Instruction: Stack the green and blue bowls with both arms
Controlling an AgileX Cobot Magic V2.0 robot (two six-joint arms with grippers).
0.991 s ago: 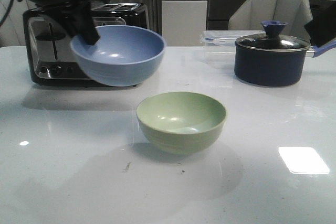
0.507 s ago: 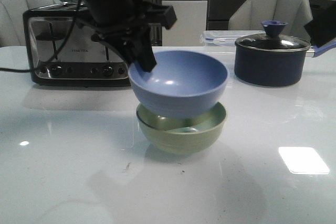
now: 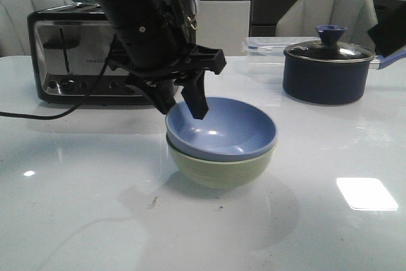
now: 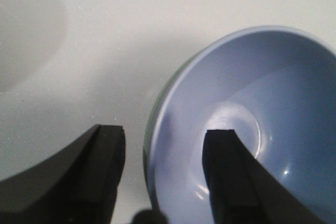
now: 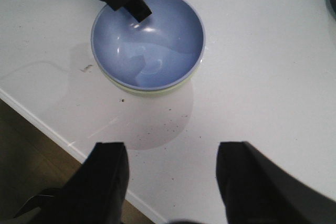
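Resting nested inside the green bowl (image 3: 219,168) on the counter (image 3: 330,220), the blue bowl (image 3: 222,130) looks stacked. The left gripper (image 4: 157,174) straddles its rim, jaws spread and apparently gripping nothing. Release seems underway; next, lift straight clear. The right gripper (image 5: 170,182) hangs wide open and empty.

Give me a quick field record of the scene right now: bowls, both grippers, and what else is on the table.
blue bowl: nested in the green bowl, level
left gripper: open, fingers straddling the blue bowl's rim, one inside, one outside
right gripper: open, empty, apart from the stack
toaster: behind the left arm
navy pot: back right, lid on
table: white, glossy
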